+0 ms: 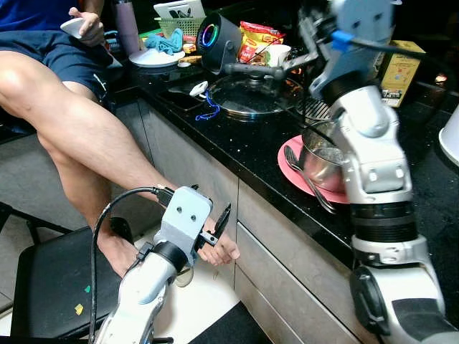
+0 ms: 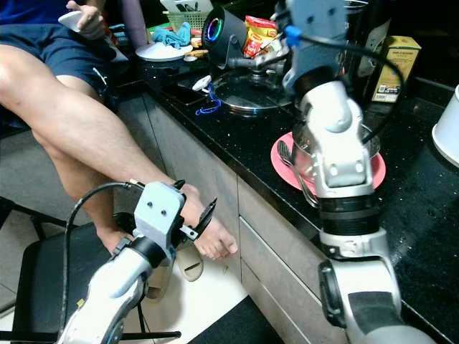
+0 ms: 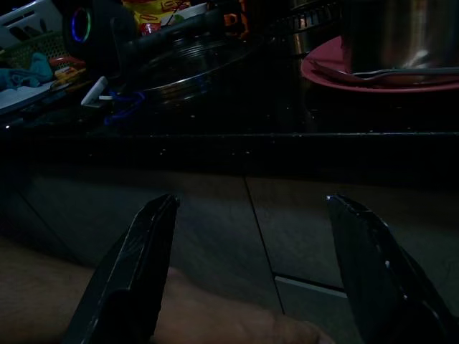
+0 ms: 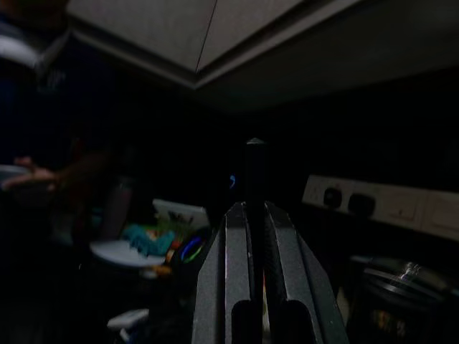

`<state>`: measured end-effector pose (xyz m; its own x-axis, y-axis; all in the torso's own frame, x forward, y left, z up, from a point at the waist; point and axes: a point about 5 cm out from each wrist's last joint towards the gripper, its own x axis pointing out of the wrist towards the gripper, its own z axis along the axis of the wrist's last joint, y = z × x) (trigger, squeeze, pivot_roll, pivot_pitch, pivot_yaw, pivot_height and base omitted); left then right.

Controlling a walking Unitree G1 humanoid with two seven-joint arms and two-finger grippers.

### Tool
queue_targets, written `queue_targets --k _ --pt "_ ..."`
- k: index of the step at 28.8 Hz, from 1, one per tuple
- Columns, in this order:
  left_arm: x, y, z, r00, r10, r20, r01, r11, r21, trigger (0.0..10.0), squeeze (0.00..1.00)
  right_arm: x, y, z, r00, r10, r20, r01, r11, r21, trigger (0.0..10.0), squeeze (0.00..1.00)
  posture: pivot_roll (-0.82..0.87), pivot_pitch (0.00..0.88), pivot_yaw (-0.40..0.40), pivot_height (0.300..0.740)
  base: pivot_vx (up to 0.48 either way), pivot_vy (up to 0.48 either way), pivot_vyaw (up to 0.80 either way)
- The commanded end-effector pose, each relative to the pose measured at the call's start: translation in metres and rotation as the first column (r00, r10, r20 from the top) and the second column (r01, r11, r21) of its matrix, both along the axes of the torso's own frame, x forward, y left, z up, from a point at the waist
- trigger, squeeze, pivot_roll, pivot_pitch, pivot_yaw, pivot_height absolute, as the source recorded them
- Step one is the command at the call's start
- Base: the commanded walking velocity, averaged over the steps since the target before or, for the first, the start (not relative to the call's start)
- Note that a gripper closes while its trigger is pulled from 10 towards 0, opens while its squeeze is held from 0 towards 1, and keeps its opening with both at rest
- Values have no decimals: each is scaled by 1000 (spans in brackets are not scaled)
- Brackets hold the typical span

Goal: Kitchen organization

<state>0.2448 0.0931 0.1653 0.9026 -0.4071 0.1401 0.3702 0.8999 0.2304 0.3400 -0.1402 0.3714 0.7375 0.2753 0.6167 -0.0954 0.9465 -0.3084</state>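
Right end effector (image 4: 247,236) clamped on black handle (image 1: 251,70)

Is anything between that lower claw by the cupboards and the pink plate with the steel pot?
Yes. The left gripper hangs open below the countertop, right by a person's foot, so the black counter edge lies between it and the pink plate. The right arm also stands before the plate, right gripper shut on a black handle.

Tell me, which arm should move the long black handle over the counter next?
Right. The right gripper is up over the counter and shut on the black handle. The left gripper hangs open, low by the cabinet, beside a person's foot.
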Motion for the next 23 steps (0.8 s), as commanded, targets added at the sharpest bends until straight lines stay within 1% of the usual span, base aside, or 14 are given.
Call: queue_targets --k 1,6,7,9,10,12,13,14,15,16,18,19,20,23 --pt "1 1 -4 1000 -3 -19 3 1000 11 10000 0 -9 -1 15 997 45 65 -46 999 16 0 0 -29 0 22 740 0 0 0" --pt "1 1 -4 1000 -4 -20 4 1000 10 10000 0 -15 -4 22 987 131 90 -137 989 60 0 0 -33 0 24 740 0 0 0" --pt "1 1 -5 1000 -5 -20 5 1000 9 10000 0 -18 -6 25 980 174 96 -184 978 97 0 0 -33 0 24 740 0 0 0" --pt "1 0 -4 1000 -6 -20 6 1000 8 10000 0 -23 -12 31 955 269 122 -289 935 207 0 0 -34 0 24 740 0 0 0" --pt "1 0 -4 1000 -6 -20 6 1000 8 10000 0 -23 -12 31 955 269 122 -289 935 207 0 0 -34 0 24 740 0 0 0" --pt "2 0 -4 1000 -6 -19 7 1000 7 10000 0 -26 -27 37 939 304 161 -342 875 343 0 0 -31 0 23 740 0 0 0" --pt "2 0 -4 1000 -6 -19 7 1000 7 10000 0 -26 -27 37 939 304 161 -342 875 343 0 0 -31 0 23 740 0 0 0" --pt "2 0 -4 1000 -6 -18 6 1000 7 10000 0 -25 -38 39 942 286 178 -335 846 414 196 0 -32 0 22 740 0 0 0" --pt "2 -1 -4 1000 -6 -18 6 1000 6 10000 0 -24 -47 40 948 261 181 -316 830 459 4314 0 -32 0 22 740 0 0 0" --pt "2 0 -4 1000 -5 -18 5 1000 6 10000 0 -21 -62 40 967 191 170 -252 828 500 10000 0 -31 0 21 740 0 0 0" --pt "2 0 -4 1000 -4 -19 4 1000 6 10000 0 -19 -71 39 976 150 157 -210 828 520 10000 0 -32 0 22 740 0 0 0" --pt "2 0 -4 1000 -4 -19 4 1000 6 10000 0 -19 -71 39 976 150 157 -210 828 520 10000 0 -32 0 22 740 0 0 0" --pt "2 0 -4 1000 -4 -19 4 1000 6 10000 0 -18 -78 39 983 119 140 -177 828 532 10000 0 -32 0 21 740 0 0 0" --pt "2 -1 -4 1000 -6 -17 6 1000 4 10000 0 -17 -89 38 989 87 121 -141 810 570 10000 0 -33 0 22 740 0 0 -788"
